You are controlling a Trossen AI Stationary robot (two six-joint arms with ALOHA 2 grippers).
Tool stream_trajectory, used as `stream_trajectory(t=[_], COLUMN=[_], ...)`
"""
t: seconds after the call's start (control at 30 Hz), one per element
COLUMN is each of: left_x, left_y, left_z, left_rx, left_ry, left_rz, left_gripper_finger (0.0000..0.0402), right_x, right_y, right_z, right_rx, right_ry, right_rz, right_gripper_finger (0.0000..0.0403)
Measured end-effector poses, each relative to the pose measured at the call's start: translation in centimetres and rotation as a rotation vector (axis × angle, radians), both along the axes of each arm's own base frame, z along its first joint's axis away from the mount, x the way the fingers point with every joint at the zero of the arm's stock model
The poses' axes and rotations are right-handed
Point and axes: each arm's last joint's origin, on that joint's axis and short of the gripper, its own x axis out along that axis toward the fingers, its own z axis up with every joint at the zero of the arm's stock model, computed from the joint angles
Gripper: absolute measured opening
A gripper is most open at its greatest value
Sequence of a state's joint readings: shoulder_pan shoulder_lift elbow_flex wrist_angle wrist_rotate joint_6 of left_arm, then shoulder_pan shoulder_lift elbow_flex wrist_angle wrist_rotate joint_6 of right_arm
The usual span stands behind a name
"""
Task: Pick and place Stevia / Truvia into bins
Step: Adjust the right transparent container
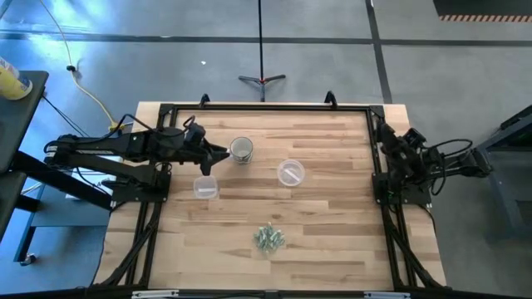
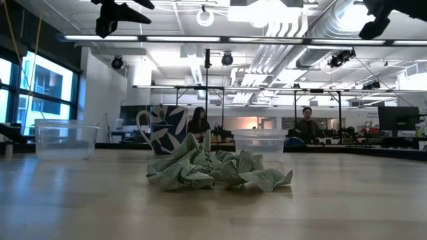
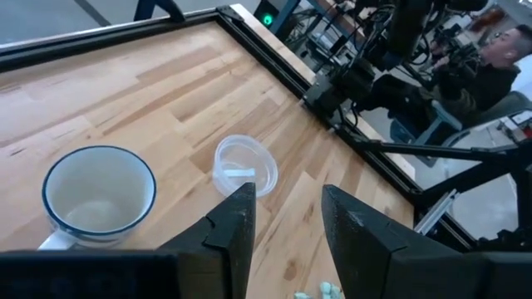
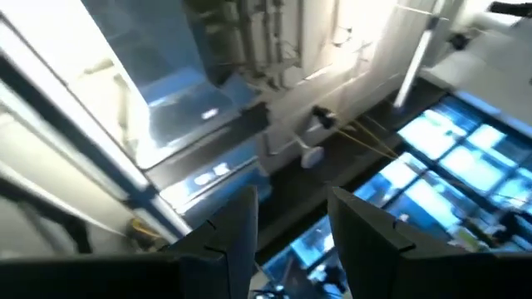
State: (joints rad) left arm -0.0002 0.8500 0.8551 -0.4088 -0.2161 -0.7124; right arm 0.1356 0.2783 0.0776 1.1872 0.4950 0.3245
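The sweetener sachets (image 1: 268, 238) lie in a crumpled pale green heap (image 2: 213, 170) near the table's near edge; a few show in the left wrist view (image 3: 320, 291). The round tub (image 1: 291, 173) (image 3: 245, 166) stands mid-table on its base, with a small pale strip inside. The squarish tub (image 1: 205, 188) (image 2: 65, 140) stands to its left. My left gripper (image 1: 218, 155) (image 3: 287, 224) hangs open above the table, beside the mug and touching nothing. My right gripper (image 4: 291, 224) is open and raised at the right edge, on its folded arm (image 1: 407, 158).
A white mug with a blue rim (image 1: 241, 149) (image 3: 100, 195) stands just right of my left gripper. A black frame (image 1: 266, 108) runs round the wooden table. People sit in the room beyond the far edge (image 2: 199, 123).
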Motion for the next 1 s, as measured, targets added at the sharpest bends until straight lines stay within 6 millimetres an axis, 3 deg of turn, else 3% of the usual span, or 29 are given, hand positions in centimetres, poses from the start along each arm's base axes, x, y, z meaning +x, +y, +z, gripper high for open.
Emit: stream_trajectory(t=[0.23,0.43,0.57,0.7,0.87,1.0], left_x=[0.3,1.4,2.3,2.8,3.8,5.0], left_y=[-0.1,-0.2,-0.2,-0.3,-0.4,-0.4], left_z=[-0.3,-0.1,-0.2,-1.3,-2.4,-3.7], left_rx=[-0.04,-0.095,-0.075,-0.089,-0.098,-0.045], left_ry=[0.011,-0.052,-0.059,0.027,0.097,0.168], left_rz=[-0.008,-0.021,-0.06,-0.072,-0.1,-0.126], left_gripper_finger=[0.0172,0.0172,0.0172,0.0172,0.0172,0.0172], right_x=[0.1,1.4,3.6,5.1,5.7,8.0], right_y=[0.2,0.3,0.5,0.3,-0.7,-2.0], right_z=[0.1,-0.8,-2.0,-3.3,-3.3,-3.2], right_rx=[-0.049,0.05,0.096,0.174,0.217,0.186], right_ry=[-0.012,0.079,0.381,0.779,1.217,1.461], right_rz=[0.056,0.134,0.157,0.068,-0.042,-0.075], right_gripper_finger=[0.014,0.014,0.014,0.014,0.014,0.014])
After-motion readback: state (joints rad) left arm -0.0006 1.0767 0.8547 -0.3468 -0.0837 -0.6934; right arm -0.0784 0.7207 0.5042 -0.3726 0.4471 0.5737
